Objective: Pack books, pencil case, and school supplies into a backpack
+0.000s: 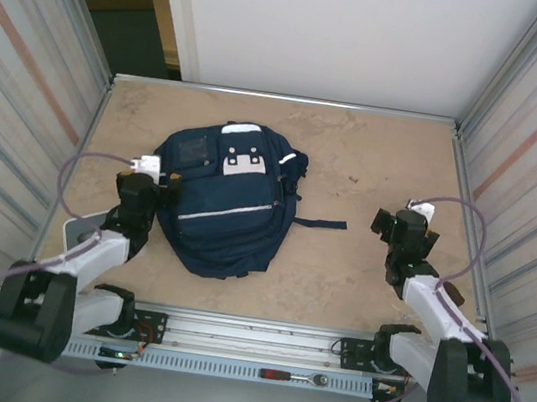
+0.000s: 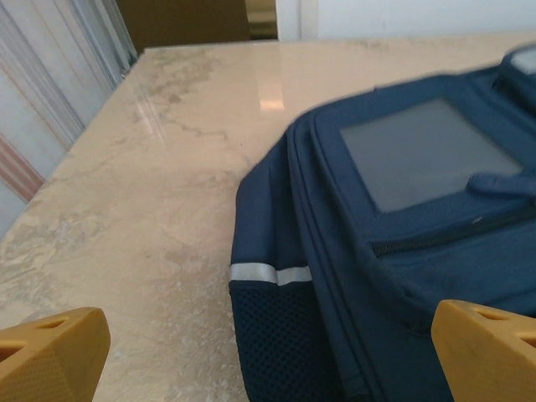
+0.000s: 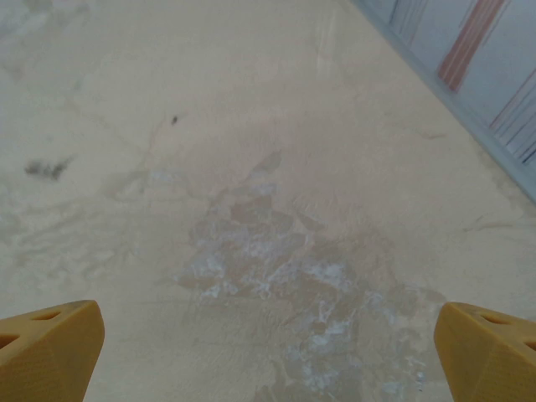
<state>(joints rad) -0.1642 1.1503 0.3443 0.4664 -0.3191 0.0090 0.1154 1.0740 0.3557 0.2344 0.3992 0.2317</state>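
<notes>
From above, you see the backpack [image 1: 227, 205] lying flat on the table [image 1: 376, 157], a bit left of the middle, with its white patches facing up. A dark strap [image 1: 321, 224] sticks out from its right side. Your left gripper [image 1: 139, 185] is just beside the backpack's left edge. Your right gripper [image 1: 397, 230] is well apart from the backpack, over bare table on the right.

In the left wrist view, your left gripper [image 2: 268, 356] shows two yellow fingers [image 2: 50, 352], far apart at the bottom corners. They are open and hold nothing. The backpack [image 2: 402, 243] lies close in front, on the right. You can see its white stripe [image 2: 270, 273], a mesh pocket [image 2: 276, 347] under the stripe, and a grey patch [image 2: 427, 155] on top.

In the right wrist view, your right gripper [image 3: 268, 356] has its fingers [image 3: 48, 347] wide open too, with bare table [image 3: 268, 167] between them.
</notes>
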